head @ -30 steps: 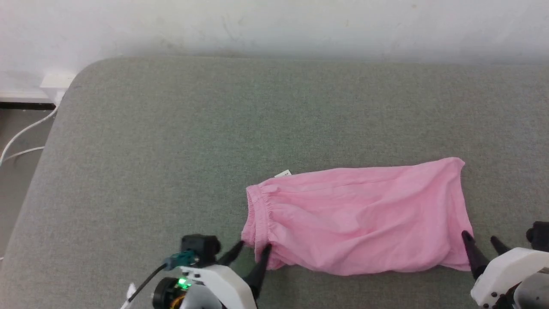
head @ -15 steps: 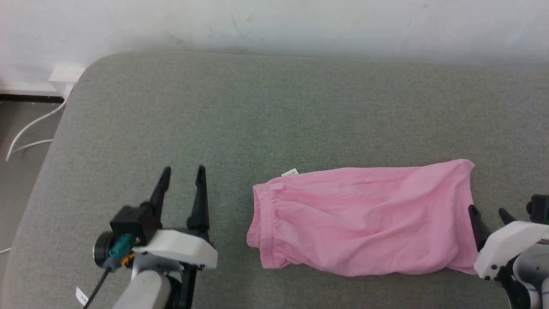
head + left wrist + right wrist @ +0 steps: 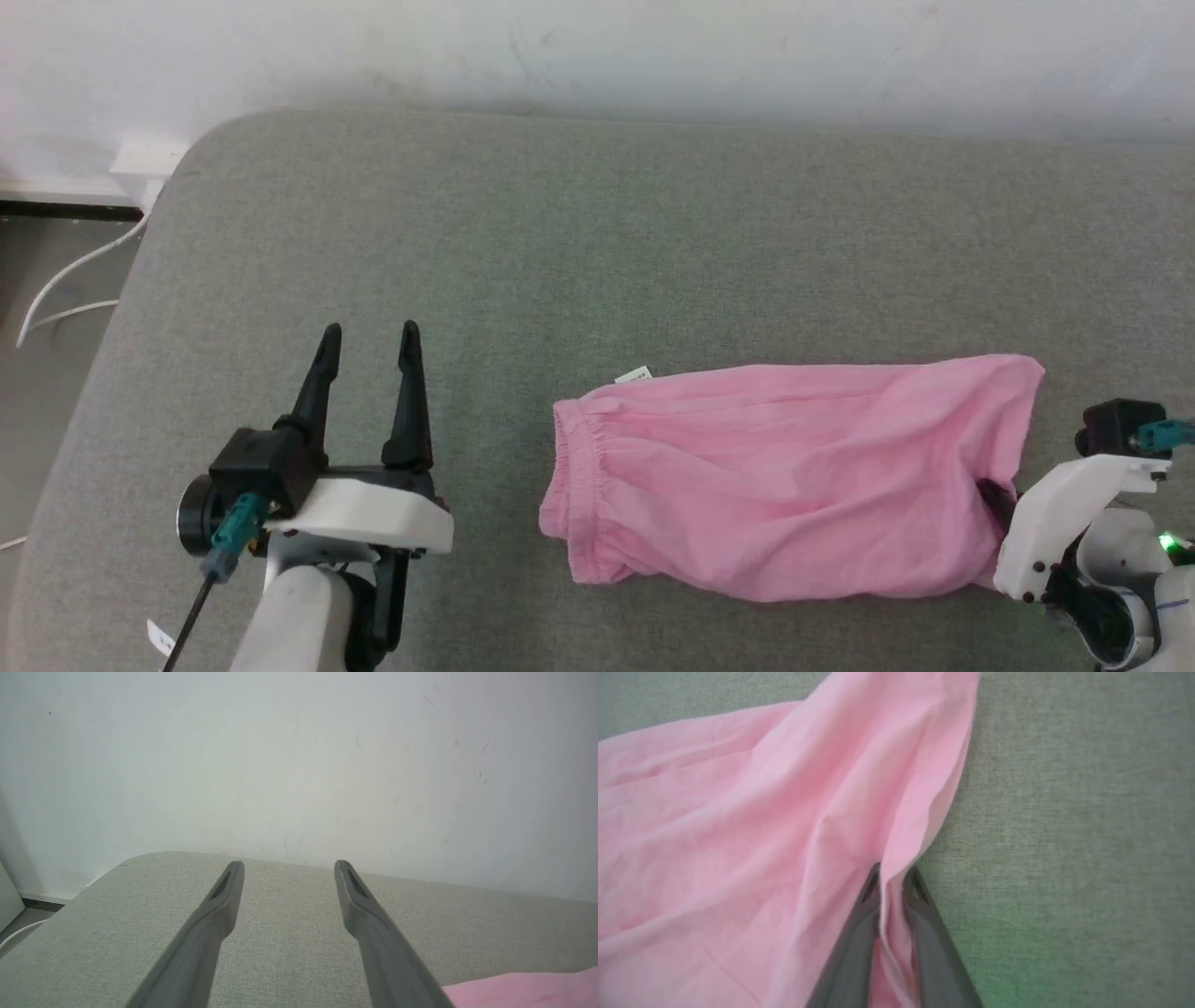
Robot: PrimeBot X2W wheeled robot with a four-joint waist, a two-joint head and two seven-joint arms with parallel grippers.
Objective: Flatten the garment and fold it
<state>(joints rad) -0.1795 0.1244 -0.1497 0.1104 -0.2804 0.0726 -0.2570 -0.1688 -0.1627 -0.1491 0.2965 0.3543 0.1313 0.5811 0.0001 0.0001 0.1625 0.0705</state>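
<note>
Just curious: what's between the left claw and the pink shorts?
Bare grey cushion, seen in the head view, separates the left gripper from the garment.

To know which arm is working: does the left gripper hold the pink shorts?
No, the left gripper stands open over the grey cushion, apart from the pink shorts.

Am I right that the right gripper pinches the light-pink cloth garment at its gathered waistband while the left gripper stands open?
Not quite: the right gripper pinches the light-pink cloth garment at the edge opposite its gathered waistband, as the head view shows; the left gripper stands open.
</note>
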